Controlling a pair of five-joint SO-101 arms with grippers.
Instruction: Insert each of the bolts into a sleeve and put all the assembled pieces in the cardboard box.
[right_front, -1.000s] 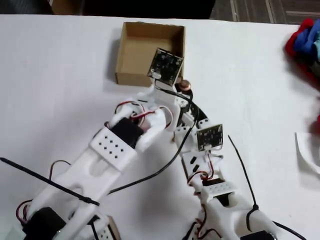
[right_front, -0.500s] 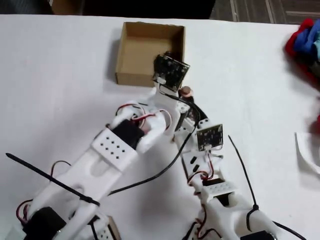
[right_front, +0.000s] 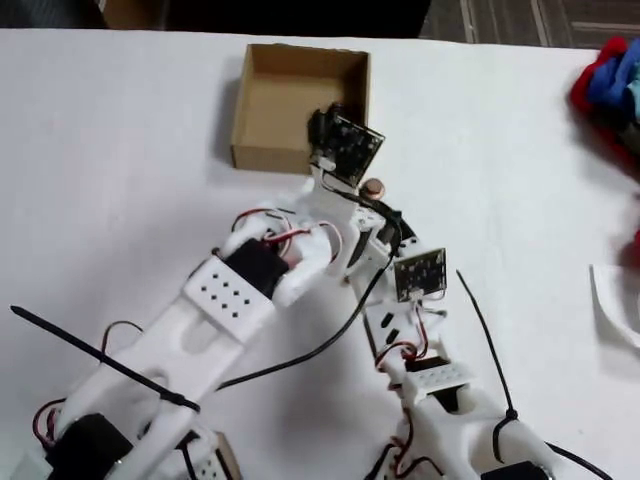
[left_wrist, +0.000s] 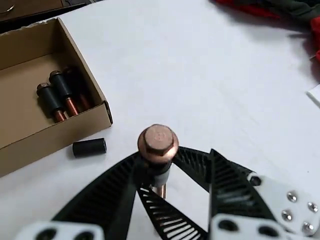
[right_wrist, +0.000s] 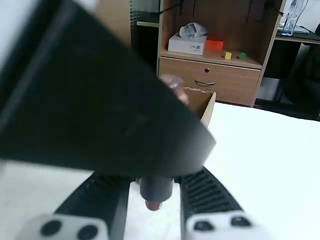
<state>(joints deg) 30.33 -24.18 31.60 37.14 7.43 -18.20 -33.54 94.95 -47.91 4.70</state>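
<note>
Over on the left of the white table (right_front: 120, 200) sits the cardboard box (right_front: 262, 155), open at the top. Three assembled pieces (left_wrist: 57, 97) lie side by side inside it against one wall. A loose sleeve (left_wrist: 89, 148) lies on its side on the table just outside that wall. Next along, the left gripper (left_wrist: 159, 167) is open around a copper bolt (left_wrist: 158, 140) just beneath its head, and the bolt stands upright near the box's corner. The right gripper (right_wrist: 156, 181) grips the bolt's black sleeve (right_wrist: 156, 190) between its fingers, and a copper tip pokes out of the sleeve's lower end. At the far right edge lies a red and blue cloth heap (right_front: 605, 80).
</note>
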